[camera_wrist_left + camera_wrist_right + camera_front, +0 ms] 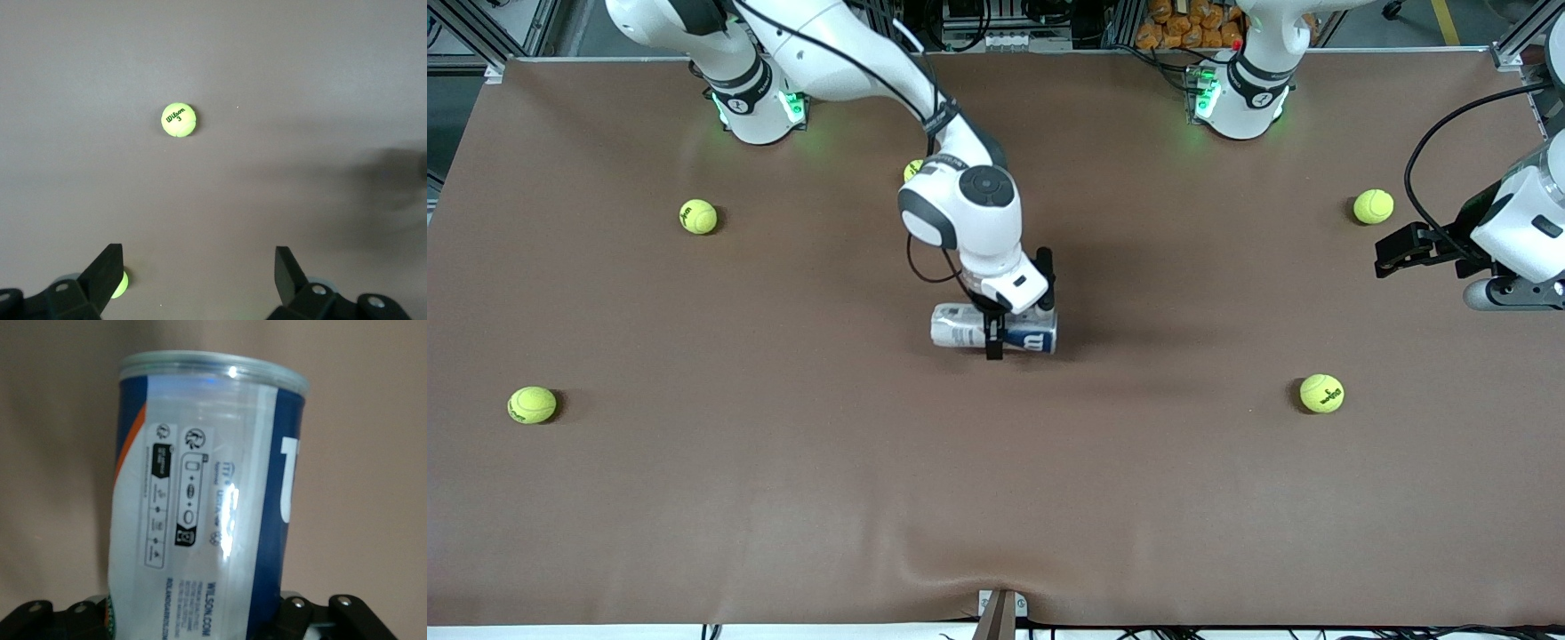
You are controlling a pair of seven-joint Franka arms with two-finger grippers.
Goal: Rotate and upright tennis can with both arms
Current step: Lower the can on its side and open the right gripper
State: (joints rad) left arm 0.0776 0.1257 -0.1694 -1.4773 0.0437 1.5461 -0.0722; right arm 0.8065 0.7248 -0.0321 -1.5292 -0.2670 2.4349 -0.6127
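Right gripper clamped across the middle of the tennis can, which is held sideways above mid-table, long axis toward either arm's end; left gripper (jaws apart, waiting) hangs well off toward its own end.

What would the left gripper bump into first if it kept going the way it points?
Probably just the bare brown table. The left gripper, fingers open, aims at cloth beside a tennis ball, though depth is hard to judge.

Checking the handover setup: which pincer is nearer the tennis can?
Right. The right pincer is shut on the tennis can, which is held sideways in the air; the left pincer waits open at the left arm's end.
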